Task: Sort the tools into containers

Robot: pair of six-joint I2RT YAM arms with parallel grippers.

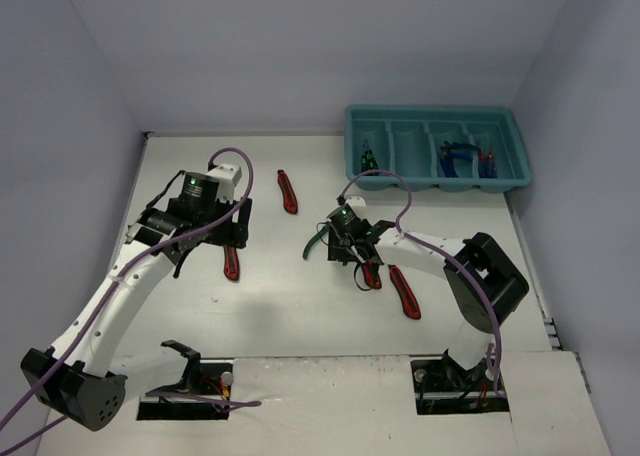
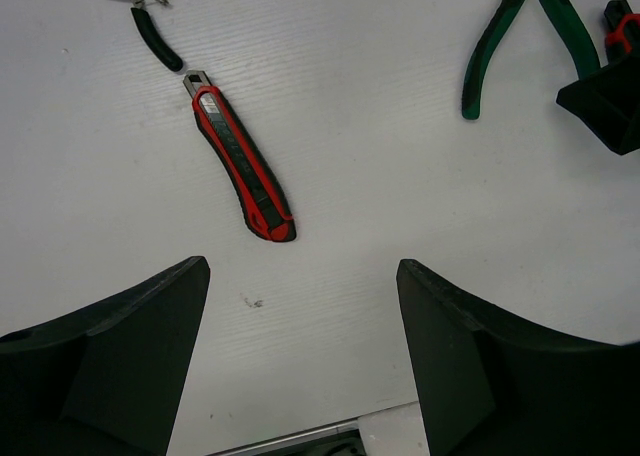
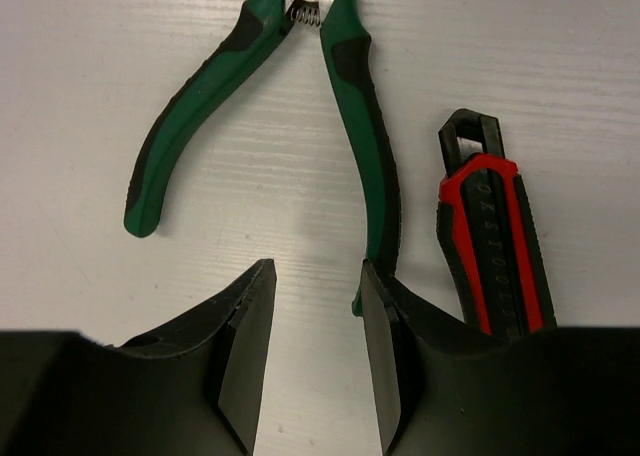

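Green-handled pliers lie mid-table. My right gripper hangs low over their handles, partly open. In the right wrist view the pliers spread ahead of the gripper. Its right finger covers part of the right handle, and the handle's tip shows between the jaws. A red-and-black knife lies just to the right. My left gripper is open and empty above another knife, which lies ahead of it in the left wrist view. The teal tray stands at the back right.
More knives lie on the table: one at the back, two by the right gripper. The tray holds a green screwdriver, blue pliers and a knife. Black-handled pliers show in the left wrist view.
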